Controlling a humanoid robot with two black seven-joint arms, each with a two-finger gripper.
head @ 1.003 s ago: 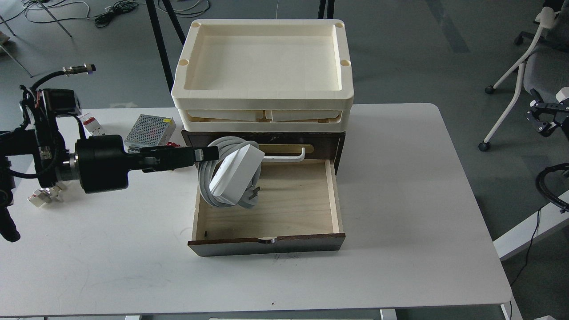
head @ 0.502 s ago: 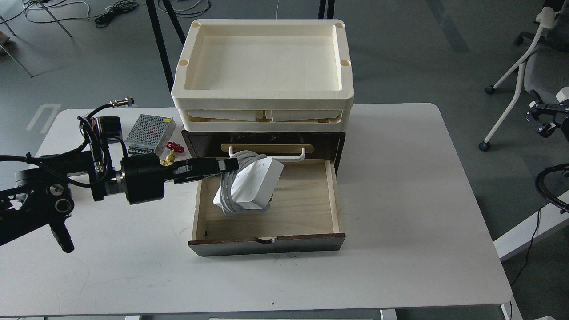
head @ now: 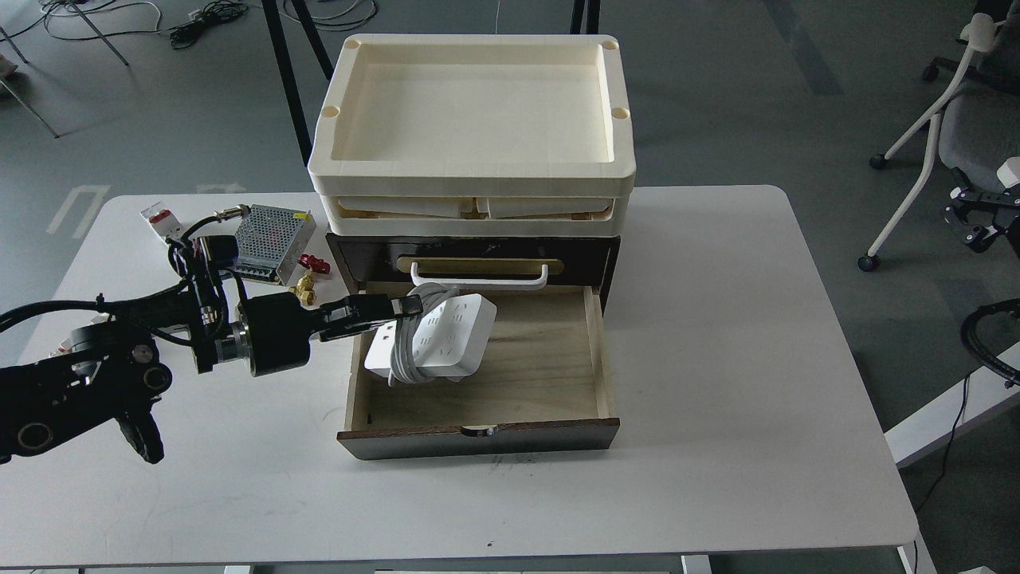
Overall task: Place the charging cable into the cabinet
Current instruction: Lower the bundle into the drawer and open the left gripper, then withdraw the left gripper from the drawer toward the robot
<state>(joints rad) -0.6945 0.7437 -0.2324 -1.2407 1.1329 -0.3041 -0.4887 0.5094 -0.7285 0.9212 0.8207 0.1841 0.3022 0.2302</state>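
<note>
The charging cable [head: 434,339], a white power strip with its thick white cord wound around it, hangs over the left part of the open pale plywood drawer [head: 542,383]. My left gripper [head: 402,307] reaches in from the left and is shut on the cord at the strip's upper left. The cabinet [head: 590,255] is dark brown, with a white bar handle [head: 478,279] on the shut upper drawer and cream trays [head: 470,119] stacked on top. My right gripper shows at the right edge.
A silver perforated power supply box [head: 267,231], a small white-and-red breaker block [head: 159,219] and a red-and-brass valve [head: 307,275] lie on the white table [head: 717,359] left of the cabinet. An office chair [head: 964,119] stands off the table at the right.
My left arm has lowered and moved right, carrying the charging cable down into the drawer opening. The strip has turned but still hangs tilted, sockets toward the camera.
</note>
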